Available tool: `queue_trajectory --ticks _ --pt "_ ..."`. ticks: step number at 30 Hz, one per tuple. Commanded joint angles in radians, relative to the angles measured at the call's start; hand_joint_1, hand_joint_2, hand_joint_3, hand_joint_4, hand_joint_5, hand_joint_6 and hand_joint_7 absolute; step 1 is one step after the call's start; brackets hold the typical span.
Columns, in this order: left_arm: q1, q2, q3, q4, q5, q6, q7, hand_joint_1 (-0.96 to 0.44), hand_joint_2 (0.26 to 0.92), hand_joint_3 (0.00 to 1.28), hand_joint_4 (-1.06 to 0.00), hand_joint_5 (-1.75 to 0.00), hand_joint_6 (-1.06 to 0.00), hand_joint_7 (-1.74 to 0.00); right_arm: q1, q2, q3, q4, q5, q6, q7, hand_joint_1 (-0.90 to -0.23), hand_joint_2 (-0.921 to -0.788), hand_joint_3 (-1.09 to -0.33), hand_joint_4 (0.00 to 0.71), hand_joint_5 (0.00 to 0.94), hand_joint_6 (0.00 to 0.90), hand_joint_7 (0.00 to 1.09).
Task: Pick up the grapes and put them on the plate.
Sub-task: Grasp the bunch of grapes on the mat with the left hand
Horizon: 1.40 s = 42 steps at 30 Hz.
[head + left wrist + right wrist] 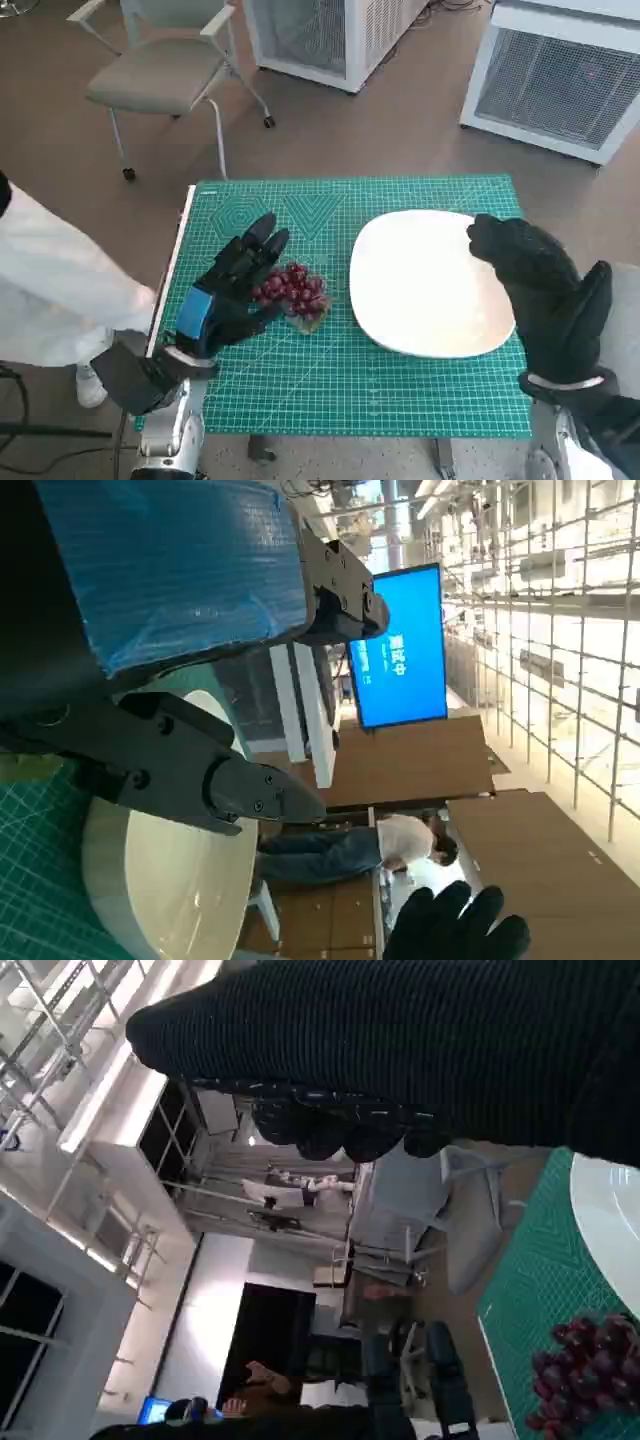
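Left hand covers part of grapes; right hand hides plate edge.

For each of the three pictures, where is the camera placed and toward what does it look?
Head view: high, looking down at the grapes, plate, left hand and right hand.
Left wrist view: behind the left hand, facing the plate and the room.
Right wrist view: behind the glove, facing the grapes and the room.
Both wrist views show the plate.

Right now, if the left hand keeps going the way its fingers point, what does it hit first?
Probably nothing on the table: the left hand points up and away over the green mat, with the grapes just beside its fingers, not ahead. Height is unclear.
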Motion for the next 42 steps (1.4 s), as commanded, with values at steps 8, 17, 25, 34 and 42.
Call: queue_trajectory --ticks 8,17,25,34,42 --pt "0.019 0.003 0.0 -0.026 -0.002 0.01 -0.003 -0.38 0.921 0.14 -0.28 0.0 -0.38 -0.01 0.025 -0.003 0.0 -0.004 0.005 0.024 0.007 -0.429 -0.921 -0.637 0.388 0.723 0.145 1.0" --pt "0.018 -0.001 -0.001 -0.024 -0.001 0.015 0.001 -0.38 0.921 0.14 -0.28 0.0 -0.38 0.0 0.026 -0.001 0.001 -0.006 0.003 0.03 0.004 -0.427 -0.921 -0.631 0.386 0.725 0.158 1.02" --pt "0.017 -0.005 -0.005 -0.026 0.001 0.018 0.002 -0.38 0.921 0.14 -0.28 0.0 -0.38 0.0 0.031 -0.001 0.002 -0.016 -0.001 0.032 0.003 -0.427 -0.921 -0.629 0.385 0.727 0.152 1.01" --pt "0.006 -0.001 -0.006 -0.012 0.007 0.017 0.001 -0.38 0.921 0.14 -0.26 0.0 -0.38 0.0 0.026 -0.003 -0.003 0.0 -0.003 0.026 0.005 -0.427 -0.921 -0.629 0.385 0.729 0.145 1.01" --pt "0.004 0.005 -0.007 -0.013 0.008 0.021 -0.002 -0.39 0.921 0.14 -0.26 0.0 -0.38 0.0 0.024 -0.004 -0.003 0.001 -0.008 0.023 0.003 -0.427 -0.921 -0.629 0.385 0.729 0.145 1.01"
